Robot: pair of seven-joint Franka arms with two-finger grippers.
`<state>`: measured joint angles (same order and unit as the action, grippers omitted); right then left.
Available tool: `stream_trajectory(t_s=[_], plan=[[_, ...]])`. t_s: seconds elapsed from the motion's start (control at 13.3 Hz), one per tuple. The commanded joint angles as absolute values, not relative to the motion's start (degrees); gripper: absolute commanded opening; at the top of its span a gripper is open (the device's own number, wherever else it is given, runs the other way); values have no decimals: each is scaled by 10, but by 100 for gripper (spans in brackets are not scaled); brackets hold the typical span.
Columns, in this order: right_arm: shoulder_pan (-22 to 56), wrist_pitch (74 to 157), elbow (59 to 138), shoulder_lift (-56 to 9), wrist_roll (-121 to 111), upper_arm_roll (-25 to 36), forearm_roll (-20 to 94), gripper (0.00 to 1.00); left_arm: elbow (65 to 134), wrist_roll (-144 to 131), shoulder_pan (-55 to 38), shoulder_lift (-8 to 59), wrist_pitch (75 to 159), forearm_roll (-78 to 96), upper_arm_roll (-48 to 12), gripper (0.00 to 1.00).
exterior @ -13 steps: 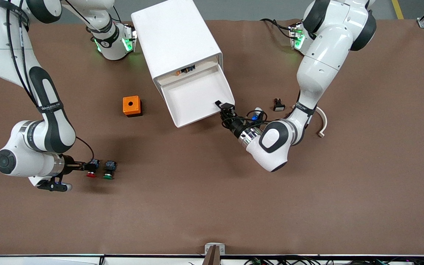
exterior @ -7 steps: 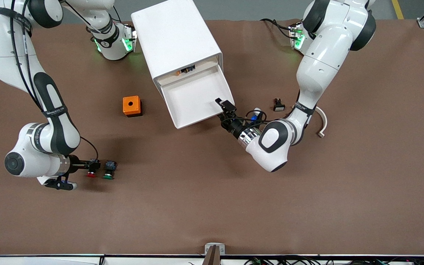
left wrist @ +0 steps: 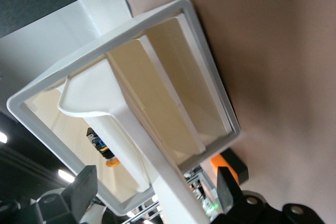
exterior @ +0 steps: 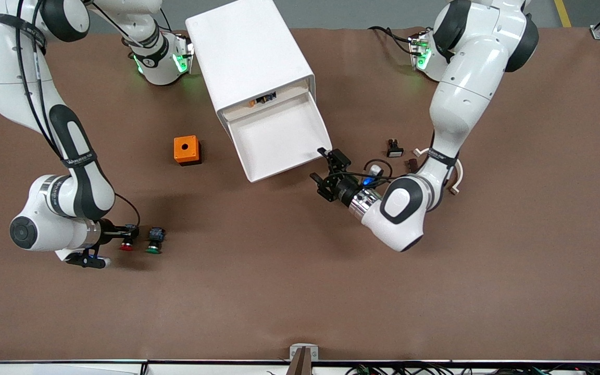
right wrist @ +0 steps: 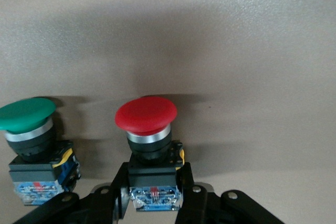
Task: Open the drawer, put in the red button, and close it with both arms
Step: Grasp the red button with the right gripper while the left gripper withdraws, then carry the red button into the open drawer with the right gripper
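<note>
Right hand (exterior: 127,235) is pinching the red button (exterior: 126,246) by its black body, low at the surface (exterior: 289,291) toward the right arm's end; in the right wrist view the fingers (right wrist: 118,195) are flanking the body of the red button (right wrist: 147,124). Green button (exterior: 153,246) is sitting just beside it. Drawer (exterior: 279,140) is standing pulled out of the white cabinet (exterior: 248,52). Left hand (exterior: 329,172) is hovering spread just off the drawer's front corner, gripping nothing. Orange box (exterior: 186,150) is sitting beside the drawer.
</note>
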<state>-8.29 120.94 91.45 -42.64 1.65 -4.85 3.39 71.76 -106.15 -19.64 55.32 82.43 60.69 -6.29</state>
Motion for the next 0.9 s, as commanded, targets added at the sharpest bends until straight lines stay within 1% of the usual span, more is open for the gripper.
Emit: stream_trajectory(t_s=[0.0,0.08,0.3,0.38,0.6,0.83], plan=[[-88,1206,917,-420,23,-57,40,10,702,-970,-192,538,821,613,-39,100],[-86,1199,916,-418,45,-60,40,8,701,-922,-198,531,821,601,-22,100],[-65,1163,911,-392,111,-62,47,8,700,-757,-207,514,836,517,-18,100],[-61,1147,911,-382,126,-62,57,8,700,-732,-209,509,860,502,-19,100],[-33,1106,912,-345,195,-62,81,8,693,-680,-222,495,969,452,-17,100],[8,1069,914,-304,295,-62,90,8,691,-592,-268,474,1026,318,-3,100]])
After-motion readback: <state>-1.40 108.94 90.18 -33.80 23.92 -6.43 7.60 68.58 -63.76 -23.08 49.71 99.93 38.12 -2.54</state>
